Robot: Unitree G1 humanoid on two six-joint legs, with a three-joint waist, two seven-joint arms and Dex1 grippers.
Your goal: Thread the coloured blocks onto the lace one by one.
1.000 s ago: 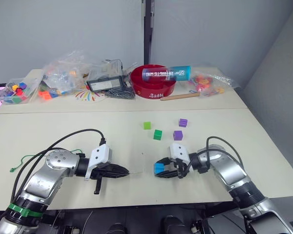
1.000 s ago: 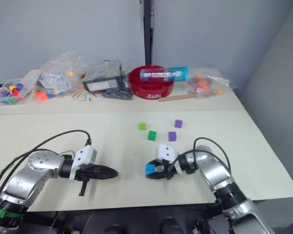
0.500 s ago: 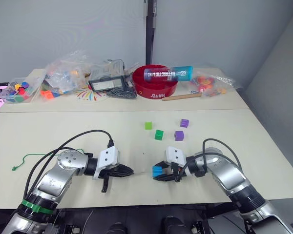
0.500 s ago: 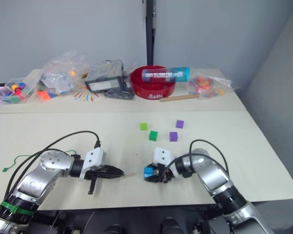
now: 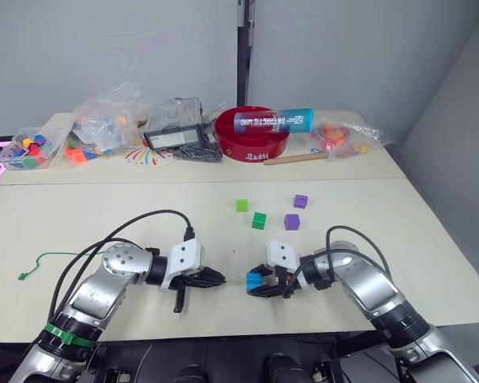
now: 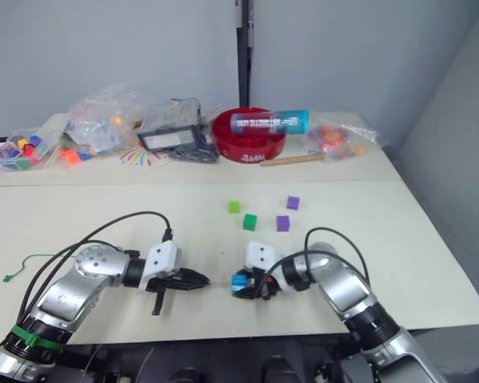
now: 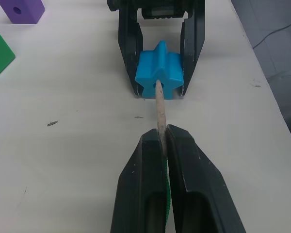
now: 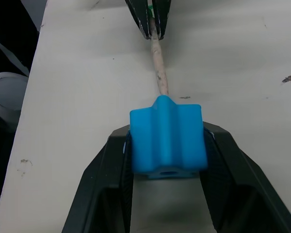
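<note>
The left gripper [image 7: 162,138] has its jaws clenched on the pale tip of the lace [image 7: 159,104]. The right gripper [image 8: 167,145] grasps the bright blue block [image 8: 168,133] just above the table [image 5: 104,215]. The tip's long axis runs straight from the left jaws to the block's hole, touching its near face. Judgement: insertion is beginning. The remaining blocks [image 5: 260,220] lie well apart behind, leaving clear working room.
</note>
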